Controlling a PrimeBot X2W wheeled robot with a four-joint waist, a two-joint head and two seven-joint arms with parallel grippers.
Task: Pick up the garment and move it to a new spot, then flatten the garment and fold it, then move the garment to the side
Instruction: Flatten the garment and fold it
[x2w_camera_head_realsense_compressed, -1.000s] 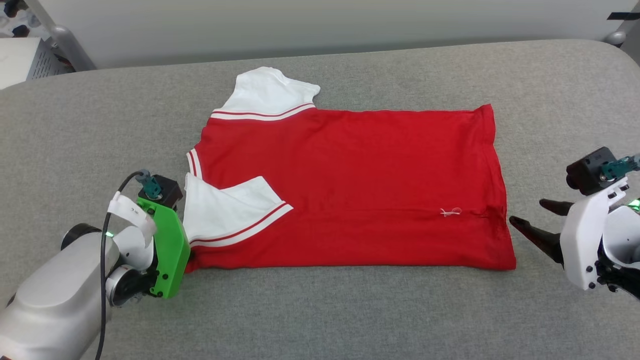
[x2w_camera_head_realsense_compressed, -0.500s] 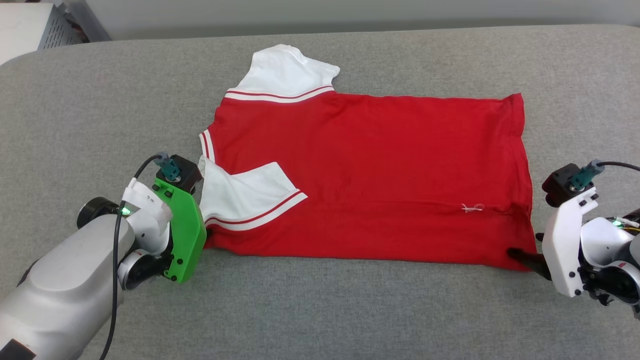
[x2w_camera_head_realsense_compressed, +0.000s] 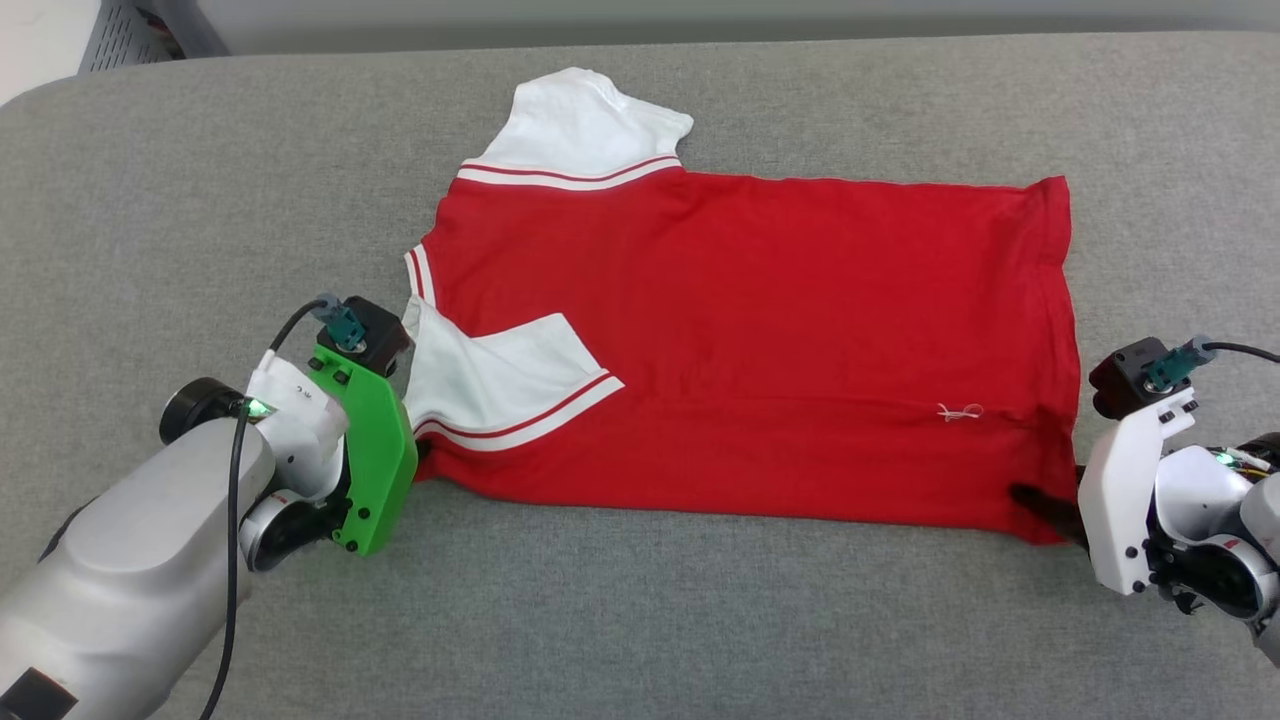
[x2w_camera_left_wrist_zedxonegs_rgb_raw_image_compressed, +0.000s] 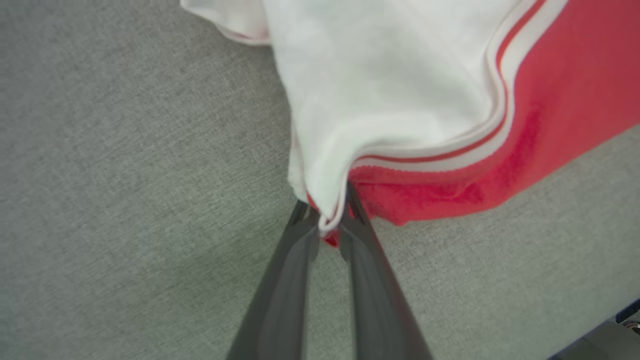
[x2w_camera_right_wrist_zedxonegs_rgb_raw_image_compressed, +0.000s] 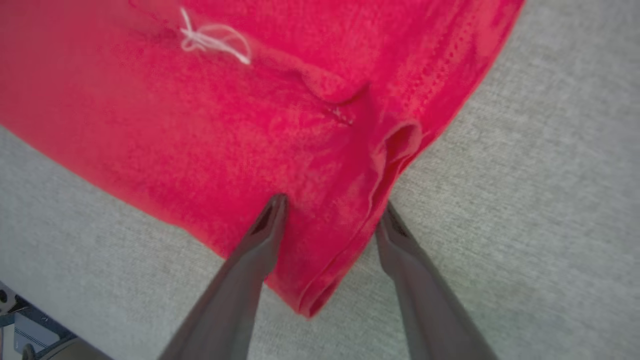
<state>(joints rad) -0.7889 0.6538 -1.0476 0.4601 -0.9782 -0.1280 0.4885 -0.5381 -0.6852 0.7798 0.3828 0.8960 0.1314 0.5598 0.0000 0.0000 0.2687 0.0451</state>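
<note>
Left claw (x2w_camera_left_wrist_zedxonegs_rgb_raw_image_compressed: 327, 212) is pressed together on the shirt's (x2w_camera_head_realsense_compressed: 760, 340) near collar-end corner, pinching the white sleeve (x2w_camera_head_realsense_compressed: 500, 375) edge and red cloth together. At the shirt's near hem corner the right claw (x2w_camera_right_wrist_zedxonegs_rgb_raw_image_compressed: 330, 210) stands spread. One finger (x2w_camera_right_wrist_zedxonegs_rgb_raw_image_compressed: 250, 260) is over the red cloth and the other over the grey tabletop (x2w_camera_head_realsense_compressed: 700, 620) just beside the hem. The shirt lies flat on the tabletop, one sleeve folded onto its body. A small white loop of thread (x2w_camera_head_realsense_compressed: 960, 412) sits near the hem.
</note>
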